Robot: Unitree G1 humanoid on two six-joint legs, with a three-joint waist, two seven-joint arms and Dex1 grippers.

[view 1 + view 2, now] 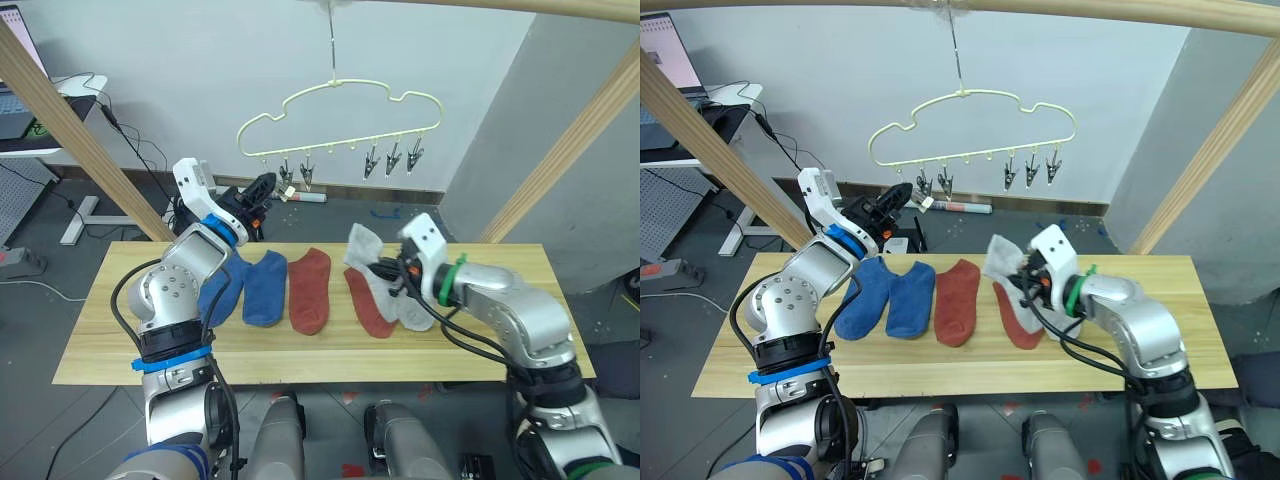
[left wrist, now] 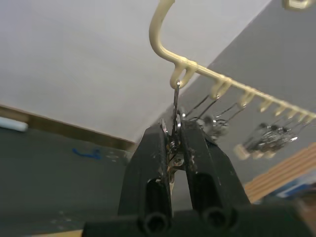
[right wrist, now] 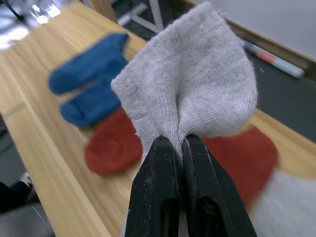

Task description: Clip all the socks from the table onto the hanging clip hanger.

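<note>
Grey sock (image 3: 197, 84) pinched at its edge in closed jaws of right gripper (image 3: 180, 148), lifted just clear of worktop (image 1: 300, 355), right of centre. Second grey sock (image 1: 415, 312) flat on worktop under that arm. Two rust-red socks (image 1: 310, 290) and two blue socks (image 1: 262, 288) laid in a row to the left, untouched. Clip hanger (image 1: 340, 110) hung above far edge, all clips bare. Left gripper (image 2: 173, 148) raised to hanger's leftmost clip (image 2: 176, 106), jaws squeezed shut on it.

Step judged: first sock of six, clip being pressed open to receive it. Next move judged: carry grey sock up and left, feed free edge into the opened clip, release clip first, sock second.
</note>
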